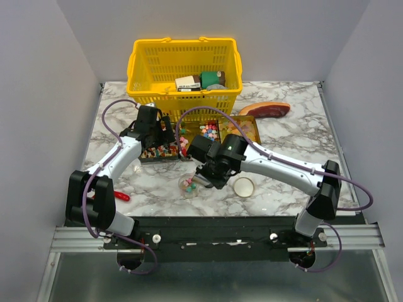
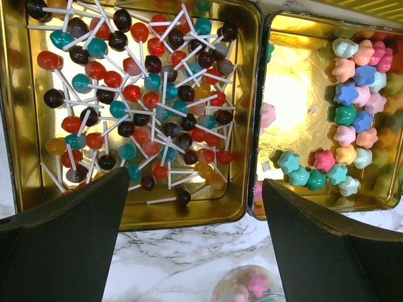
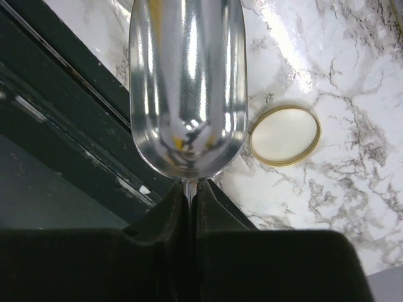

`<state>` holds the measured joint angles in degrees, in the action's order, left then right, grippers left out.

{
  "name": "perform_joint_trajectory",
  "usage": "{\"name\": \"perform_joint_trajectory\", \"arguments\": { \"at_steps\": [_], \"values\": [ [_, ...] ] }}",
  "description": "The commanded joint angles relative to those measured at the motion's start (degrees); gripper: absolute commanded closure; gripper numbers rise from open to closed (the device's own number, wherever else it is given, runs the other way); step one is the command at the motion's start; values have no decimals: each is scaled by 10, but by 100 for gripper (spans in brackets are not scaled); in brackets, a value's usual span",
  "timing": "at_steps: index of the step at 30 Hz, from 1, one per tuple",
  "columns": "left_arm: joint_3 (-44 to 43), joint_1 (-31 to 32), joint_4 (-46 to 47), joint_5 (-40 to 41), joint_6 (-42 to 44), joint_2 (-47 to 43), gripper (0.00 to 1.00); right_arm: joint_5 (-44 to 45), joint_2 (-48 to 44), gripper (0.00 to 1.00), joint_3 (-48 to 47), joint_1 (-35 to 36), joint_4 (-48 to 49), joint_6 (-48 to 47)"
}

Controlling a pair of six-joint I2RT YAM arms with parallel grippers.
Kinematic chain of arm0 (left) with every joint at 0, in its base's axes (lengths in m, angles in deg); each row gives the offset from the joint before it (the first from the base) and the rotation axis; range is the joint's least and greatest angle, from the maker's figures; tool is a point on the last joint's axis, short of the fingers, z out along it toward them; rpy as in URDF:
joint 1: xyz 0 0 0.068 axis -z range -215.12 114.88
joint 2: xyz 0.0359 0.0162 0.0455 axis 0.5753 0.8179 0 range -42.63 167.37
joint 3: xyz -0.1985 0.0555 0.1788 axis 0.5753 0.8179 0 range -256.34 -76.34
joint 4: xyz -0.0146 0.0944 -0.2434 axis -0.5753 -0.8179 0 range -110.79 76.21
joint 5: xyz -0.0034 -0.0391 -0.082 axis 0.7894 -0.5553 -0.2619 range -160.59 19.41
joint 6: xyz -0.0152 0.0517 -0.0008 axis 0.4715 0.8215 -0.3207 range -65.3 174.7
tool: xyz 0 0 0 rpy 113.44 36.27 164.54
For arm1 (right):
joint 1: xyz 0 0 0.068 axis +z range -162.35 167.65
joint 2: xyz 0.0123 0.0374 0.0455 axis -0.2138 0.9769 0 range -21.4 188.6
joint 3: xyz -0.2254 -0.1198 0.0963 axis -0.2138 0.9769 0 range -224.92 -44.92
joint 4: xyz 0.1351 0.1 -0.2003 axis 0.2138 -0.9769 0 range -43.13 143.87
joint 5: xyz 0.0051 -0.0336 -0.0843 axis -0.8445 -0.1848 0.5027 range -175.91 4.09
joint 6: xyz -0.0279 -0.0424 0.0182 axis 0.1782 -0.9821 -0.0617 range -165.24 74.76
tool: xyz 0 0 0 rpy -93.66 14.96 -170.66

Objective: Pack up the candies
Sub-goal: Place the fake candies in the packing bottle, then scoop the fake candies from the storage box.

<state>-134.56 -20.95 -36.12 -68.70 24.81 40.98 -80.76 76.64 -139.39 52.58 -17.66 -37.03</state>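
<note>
Marble-patterned table (image 1: pixel 296 148) between grey walls (image 1: pixel 38 94); left jaws wide above candies (image 2: pixel 345 93), right jaws clamped on a metal scoop (image 3: pixel 186 82).

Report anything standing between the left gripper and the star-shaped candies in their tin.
Nothing visible does. The left gripper hangs open above, and the star-shaped candies lie uncovered in their lidless gold tin.
</note>
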Motion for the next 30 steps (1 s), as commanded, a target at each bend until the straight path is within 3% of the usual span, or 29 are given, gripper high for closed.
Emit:
{"name": "perform_joint_trajectory", "arguments": {
  "at_steps": [1, 10, 17, 23, 30],
  "values": [
    [3, -5, 13, -17, -3, 3, 1, -18, -21, 99, -25, -44, 1, 84],
    [2, -5, 12, -18, -2, 2, 1, -48, 8, 99, -103, -132, 26, 196],
    [6, -5, 30, -67, -6, 6, 2, -174, 55, 99, -121, -237, 96, 297],
    [-6, -4, 43, -113, -10, 41, 2, -222, 147, 100, -209, -247, 56, 336],
    [-13, -1, 52, -137, -13, 75, 2, -245, 225, 100, -242, -260, 61, 390]
  ]
}}
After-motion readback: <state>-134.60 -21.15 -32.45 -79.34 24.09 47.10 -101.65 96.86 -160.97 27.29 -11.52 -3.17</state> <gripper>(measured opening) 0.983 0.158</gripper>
